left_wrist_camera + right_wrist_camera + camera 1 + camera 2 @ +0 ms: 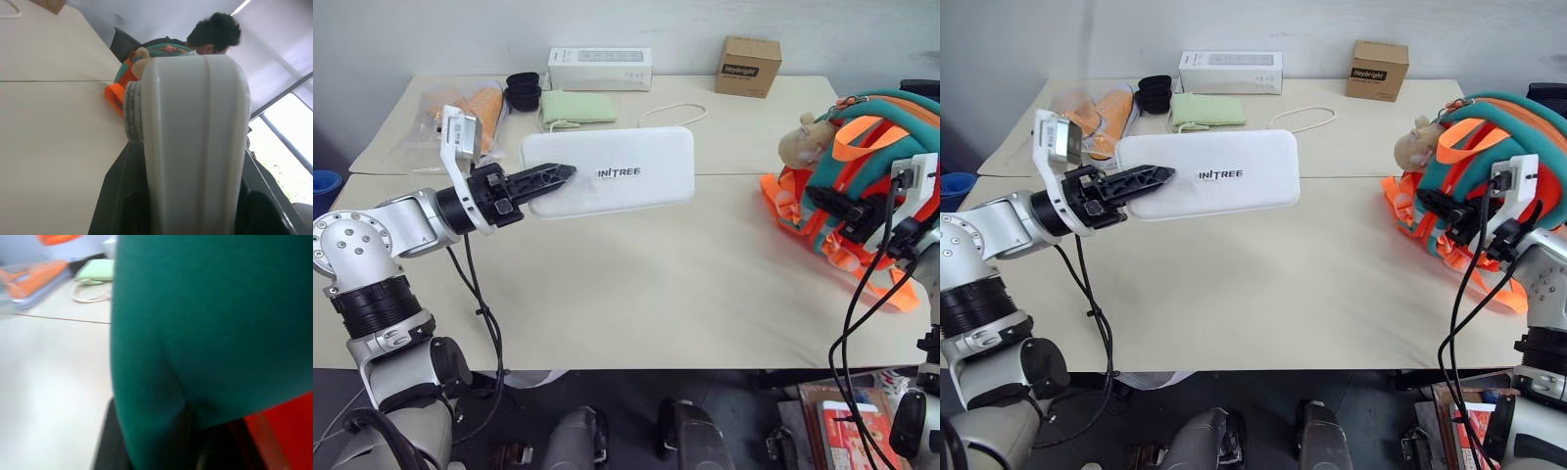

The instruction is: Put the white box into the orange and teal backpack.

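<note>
The white box [626, 171], flat with rounded corners and dark lettering, hangs above the table, held at its left end. My left gripper [563, 174] is shut on it, one black finger lying across its top. In the left wrist view the box [195, 147] shows edge-on between the fingers. The orange and teal backpack [871, 127] stands at the table's right edge with a tan plush toy [800, 142] on its front. My right gripper [832, 208] is gripping the backpack. In the right wrist view, teal fabric [205, 323] is pinched between its dark fingers.
Along the table's far edge lie a long white carton [600, 69], a brown cardboard box [748, 66], a pale green pouch [579, 106] with a white cord [675, 116], black cups [523, 90] and a clear bag holding something orange [475, 113]. A person's head [215, 32] shows behind the backpack.
</note>
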`<state>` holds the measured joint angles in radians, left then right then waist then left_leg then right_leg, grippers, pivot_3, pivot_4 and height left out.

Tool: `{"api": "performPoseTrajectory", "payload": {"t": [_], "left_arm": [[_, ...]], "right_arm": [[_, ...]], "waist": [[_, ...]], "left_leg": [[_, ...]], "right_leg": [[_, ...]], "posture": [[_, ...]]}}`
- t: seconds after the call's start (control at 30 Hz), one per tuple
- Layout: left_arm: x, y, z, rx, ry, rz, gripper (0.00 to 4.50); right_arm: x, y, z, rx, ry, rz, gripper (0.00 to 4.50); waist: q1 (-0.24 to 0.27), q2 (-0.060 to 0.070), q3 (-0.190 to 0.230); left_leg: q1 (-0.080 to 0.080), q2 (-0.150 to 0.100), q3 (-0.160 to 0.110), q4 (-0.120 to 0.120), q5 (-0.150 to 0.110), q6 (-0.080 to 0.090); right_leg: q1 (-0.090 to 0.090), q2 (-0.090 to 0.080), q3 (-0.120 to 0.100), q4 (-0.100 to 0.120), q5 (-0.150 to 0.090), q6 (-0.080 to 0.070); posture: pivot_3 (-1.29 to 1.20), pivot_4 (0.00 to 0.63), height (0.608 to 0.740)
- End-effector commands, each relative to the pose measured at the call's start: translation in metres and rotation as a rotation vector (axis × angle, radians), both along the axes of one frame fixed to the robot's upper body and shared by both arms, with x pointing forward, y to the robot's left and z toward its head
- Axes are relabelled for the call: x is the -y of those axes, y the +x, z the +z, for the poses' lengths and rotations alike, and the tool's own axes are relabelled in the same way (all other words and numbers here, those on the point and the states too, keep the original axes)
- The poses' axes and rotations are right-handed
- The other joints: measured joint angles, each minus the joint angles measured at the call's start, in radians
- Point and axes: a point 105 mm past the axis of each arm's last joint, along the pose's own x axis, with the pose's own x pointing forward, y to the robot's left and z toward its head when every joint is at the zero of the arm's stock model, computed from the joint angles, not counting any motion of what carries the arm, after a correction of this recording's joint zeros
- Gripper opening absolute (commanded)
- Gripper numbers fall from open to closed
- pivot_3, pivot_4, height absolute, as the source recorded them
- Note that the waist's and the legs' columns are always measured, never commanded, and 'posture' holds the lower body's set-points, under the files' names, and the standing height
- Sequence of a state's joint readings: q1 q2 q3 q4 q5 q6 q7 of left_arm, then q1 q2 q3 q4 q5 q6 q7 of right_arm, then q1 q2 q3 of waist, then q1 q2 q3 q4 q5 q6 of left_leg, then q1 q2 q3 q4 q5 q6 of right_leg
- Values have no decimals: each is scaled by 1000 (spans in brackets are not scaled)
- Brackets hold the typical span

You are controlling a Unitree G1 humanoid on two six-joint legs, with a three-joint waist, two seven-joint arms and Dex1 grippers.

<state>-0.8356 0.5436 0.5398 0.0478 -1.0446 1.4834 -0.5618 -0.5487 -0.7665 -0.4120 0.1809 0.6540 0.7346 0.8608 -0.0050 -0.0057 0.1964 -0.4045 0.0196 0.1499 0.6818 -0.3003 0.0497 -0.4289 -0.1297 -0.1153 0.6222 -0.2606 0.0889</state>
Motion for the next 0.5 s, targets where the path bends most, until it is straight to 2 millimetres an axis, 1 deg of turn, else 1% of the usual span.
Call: {"api": "performPoseTrajectory", "payload": {"t": [0.03, 0.07, 0.1, 0.13, 0.17, 0.23, 0.33, 0.4, 0.5], "left_arm": [[-16, 3, 19, 117, -13, 87, 1268], [-22, 9, 22, 154, -8, 138, 1268], [-25, 13, 25, 180, -3, 171, 1268], [-28, 13, 31, 232, 4, 180, 1268], [-29, 12, 36, 271, 9, 180, 1268], [-29, 9, 46, 330, 17, 150, 1268], [-25, 4, 53, 391, 49, 94, 1268], [-20, -2, 56, 424, 75, 42, 1268], [-14, -8, 57, 456, 90, -27, 1268]], "right_arm": [[-47, -30, 31, 84, -62, 290, 25], [-61, -40, 32, 81, -92, 376, 25], [-70, -47, 33, 77, -112, 428, 25], [-85, -61, 36, 70, -130, 523, 25], [-95, -72, 38, 60, -144, 598, 25], [-110, -95, 44, 44, -170, 745, 25], [-118, -117, 52, 25, -179, 867, 25], [-120, -128, 58, 13, -181, 919, 25], [-118, -134, 60, -15, -189, 943, 25]], "waist": [[-3, 0, 0], [-3, 0, 0], [-2, 0, 0], [-1, 0, 0], [-1, 0, 0], [0, 0, 0], [3, -1, 0], [3, -1, 1], [6, -1, 1]], "left_leg": [[0, 1, 0, 0, 0, -1], [0, 1, 0, 0, -1, -1], [0, 2, 0, 0, -1, -2], [0, 2, 0, -1, -1, -2], [0, 3, 0, 0, -1, -3], [0, 3, 1, -1, -1, -3], [-1, 3, 1, -1, -2, -3], [-1, 2, 1, 0, -2, -1], [-1, 2, 1, 0, -3, 0]], "right_leg": [[0, 0, 0, 0, 0, 0], [0, 1, 0, 0, 0, 0], [0, 1, 0, -1, 0, 0], [-1, 1, 0, -1, 0, 0], [-1, 1, 0, -1, 0, 0], [-1, 2, 0, -2, 0, 0], [-1, 2, -1, -3, 0, -1], [-1, 0, -1, -3, 0, -1], [-1, -2, -1, -4, 0, -1]], "posture": [[0, 150, 740], [0, 150, 740], [0, 150, 740], [0, 150, 740], [0, 150, 740], [0, 150, 740], [0, 150, 740], [0, 150, 740], [0, 150, 740]]}}
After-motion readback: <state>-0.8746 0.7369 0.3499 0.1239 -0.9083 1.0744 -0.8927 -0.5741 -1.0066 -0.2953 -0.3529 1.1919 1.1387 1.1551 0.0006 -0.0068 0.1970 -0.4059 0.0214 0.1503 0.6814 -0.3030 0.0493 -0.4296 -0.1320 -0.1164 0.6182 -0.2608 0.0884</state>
